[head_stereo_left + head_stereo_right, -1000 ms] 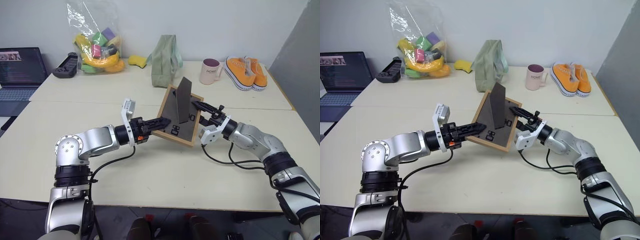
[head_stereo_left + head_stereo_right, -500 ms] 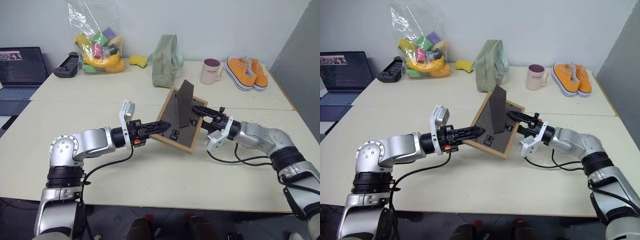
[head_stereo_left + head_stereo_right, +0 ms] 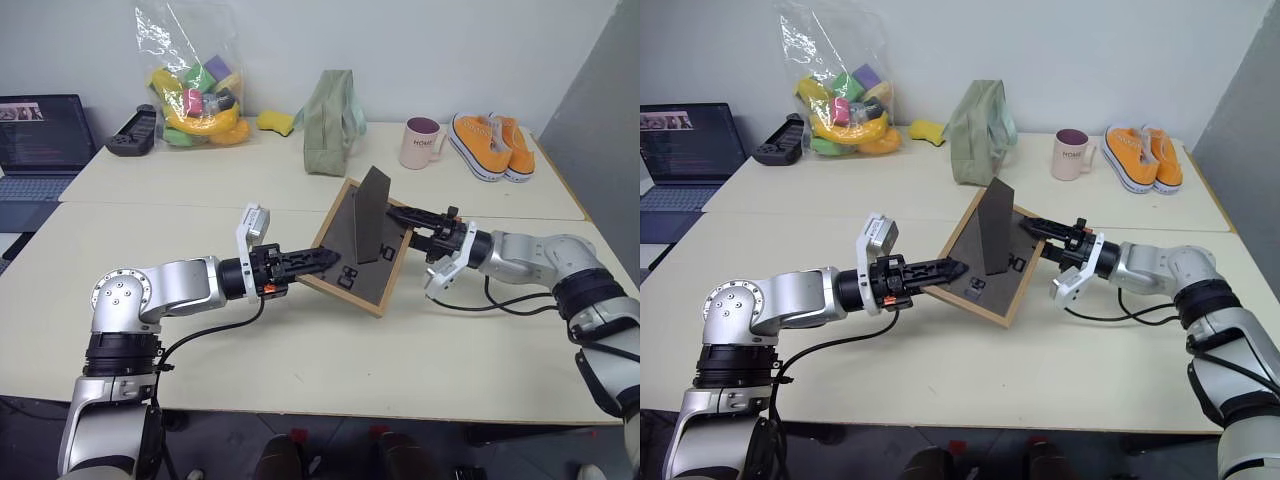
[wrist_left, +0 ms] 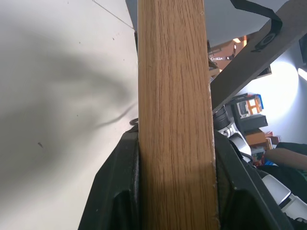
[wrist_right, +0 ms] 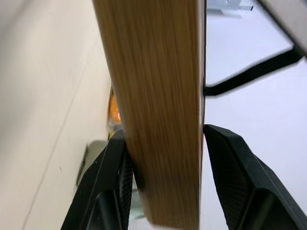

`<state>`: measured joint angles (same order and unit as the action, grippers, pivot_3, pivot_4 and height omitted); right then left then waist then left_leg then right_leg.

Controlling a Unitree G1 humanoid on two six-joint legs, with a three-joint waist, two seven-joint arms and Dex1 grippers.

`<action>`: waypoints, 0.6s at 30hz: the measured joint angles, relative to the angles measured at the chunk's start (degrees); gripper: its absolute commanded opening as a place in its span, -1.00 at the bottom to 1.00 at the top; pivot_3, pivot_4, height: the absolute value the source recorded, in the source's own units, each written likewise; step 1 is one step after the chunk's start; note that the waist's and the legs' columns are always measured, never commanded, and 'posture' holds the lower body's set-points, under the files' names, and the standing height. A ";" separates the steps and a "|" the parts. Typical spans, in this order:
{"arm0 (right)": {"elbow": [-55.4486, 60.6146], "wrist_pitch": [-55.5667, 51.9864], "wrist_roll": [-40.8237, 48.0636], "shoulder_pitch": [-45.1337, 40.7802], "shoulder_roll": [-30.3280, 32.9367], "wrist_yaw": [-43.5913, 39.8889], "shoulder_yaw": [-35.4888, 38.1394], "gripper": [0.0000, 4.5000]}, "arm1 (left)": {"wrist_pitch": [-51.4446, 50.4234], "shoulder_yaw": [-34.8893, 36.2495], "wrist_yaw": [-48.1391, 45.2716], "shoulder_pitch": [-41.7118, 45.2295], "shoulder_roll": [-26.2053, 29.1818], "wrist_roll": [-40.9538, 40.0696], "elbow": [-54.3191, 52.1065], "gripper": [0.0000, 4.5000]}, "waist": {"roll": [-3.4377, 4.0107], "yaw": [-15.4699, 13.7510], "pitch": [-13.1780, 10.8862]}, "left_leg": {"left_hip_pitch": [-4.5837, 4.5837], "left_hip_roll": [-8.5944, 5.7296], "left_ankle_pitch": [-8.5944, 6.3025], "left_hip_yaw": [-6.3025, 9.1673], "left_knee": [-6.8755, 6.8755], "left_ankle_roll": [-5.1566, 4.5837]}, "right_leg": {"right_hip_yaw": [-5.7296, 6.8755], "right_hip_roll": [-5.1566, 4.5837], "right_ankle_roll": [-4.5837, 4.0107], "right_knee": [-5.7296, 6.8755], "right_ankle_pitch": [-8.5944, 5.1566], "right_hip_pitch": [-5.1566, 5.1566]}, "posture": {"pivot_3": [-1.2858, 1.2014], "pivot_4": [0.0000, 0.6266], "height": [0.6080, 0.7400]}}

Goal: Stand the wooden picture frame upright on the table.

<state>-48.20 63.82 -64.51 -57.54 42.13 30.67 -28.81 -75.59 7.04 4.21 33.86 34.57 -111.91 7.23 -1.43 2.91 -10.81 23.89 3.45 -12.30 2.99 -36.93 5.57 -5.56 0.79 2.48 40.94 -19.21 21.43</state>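
Note:
The wooden picture frame [image 3: 345, 232] is held tilted over the table [image 3: 300, 345], its dark back panel facing me and its fold-out stand [image 3: 372, 212] sticking out. My left gripper [image 3: 335, 259] is shut on the frame's left edge. In the left wrist view the light wood edge [image 4: 175, 120] sits clamped between the black fingers [image 4: 115, 191]. From the right, my right gripper [image 3: 398, 214] is part open around the frame's upper right edge. The right wrist view shows that wood edge [image 5: 158, 110] between its fingers [image 5: 235, 182]. The picture side is hidden.
Along the back of the table stand a green bag [image 3: 330, 120], a pink mug [image 3: 420, 143], orange shoes [image 3: 492, 143], a plastic bag of toys [image 3: 190, 90] and a black controller [image 3: 132, 132]. A laptop [image 3: 40, 140] sits far left.
My right forearm has swung out to the right and its wrist has rolled, its part-open fingers still around the frame's edge. The frame's lower corner now sits a little lower. The left gripper has moved a little toward me.

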 measured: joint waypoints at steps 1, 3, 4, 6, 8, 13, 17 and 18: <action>-0.71 -0.17 -0.26 -0.30 0.28 0.96 -0.34 0.03 | 0.04 0.00 0.00 0.00 0.05 0.00 -0.02 -0.41 | 0.00 -0.01 0.00 | 0.00 0.00 0.00 0.00 0.00 0.00 | 0.00 0.00 0.00 0.00 0.00 0.00 | 0.03 -0.52 1.00; -1.16 -0.32 -0.61 -0.44 0.51 2.49 -1.07 0.03 | 0.05 -0.02 0.00 0.00 0.09 0.00 -0.06 -0.41 | 0.00 0.02 0.00 | 0.00 0.00 0.00 0.00 0.00 0.00 | -0.01 0.00 0.00 0.00 0.00 0.00 | 0.03 -0.52 1.00; -1.16 -0.22 -0.76 -0.44 0.51 3.09 -1.46 0.03 | 0.05 -0.04 0.03 0.00 0.11 0.01 -0.06 -0.41 | 0.00 0.03 0.00 | -0.01 0.00 0.00 0.00 0.01 0.00 | -0.01 0.00 0.00 0.00 0.00 0.00 | 0.03 -0.52 1.00; -0.81 0.14 -0.96 -0.41 0.61 3.78 -1.82 0.03 | 0.05 -0.04 0.02 0.02 0.15 -0.01 -0.07 -0.41 | 0.00 0.04 0.00 | 0.00 0.00 0.00 0.00 0.01 0.00 | -0.01 0.00 0.00 0.01 0.00 0.01 | 0.03 -0.52 1.00; -0.22 0.25 -1.06 -0.22 0.88 4.30 -1.83 0.03 | 0.05 -0.04 -0.07 0.02 0.18 -0.23 -0.09 -0.41 | 0.00 0.03 0.00 | 0.00 0.00 0.00 0.00 0.01 0.00 | -0.01 0.00 0.00 0.01 0.00 0.01 | 0.03 -0.52 1.00; 1.41 0.59 -0.85 0.49 0.96 4.37 -1.83 0.03 | 0.08 -0.03 -0.13 0.05 0.29 -0.44 -0.09 -0.41 | 0.00 0.03 0.00 | 0.00 0.00 0.00 0.00 0.00 0.00 | -0.01 0.00 0.00 0.01 0.00 0.00 | 0.03 -0.52 1.00; 2.56 0.68 -0.66 0.79 0.98 4.34 -1.83 0.03 | 0.21 -0.03 -0.38 0.06 0.31 -0.56 -0.09 -0.41 | 0.00 0.02 0.00 | 0.00 0.00 0.00 0.01 0.00 0.00 | 0.00 0.00 0.00 0.01 0.00 0.00 | 0.03 -0.52 1.00; 2.75 0.69 -0.53 0.86 1.02 4.32 -1.83 0.03 | 0.24 -0.03 -0.45 0.06 0.31 -0.58 -0.09 -0.41 | 0.00 0.01 0.00 | 0.00 0.00 0.00 0.01 0.00 0.00 | 0.00 0.00 0.00 0.01 0.00 0.00 | 0.03 -0.52 1.00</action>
<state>-45.45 64.51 -65.05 -56.68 43.16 34.99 -30.63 -75.35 7.02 3.75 33.92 34.88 -112.49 7.14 -1.43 2.92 -10.81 23.89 3.45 -12.30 3.00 -36.92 5.56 -5.56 0.79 2.48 40.95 -19.21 21.43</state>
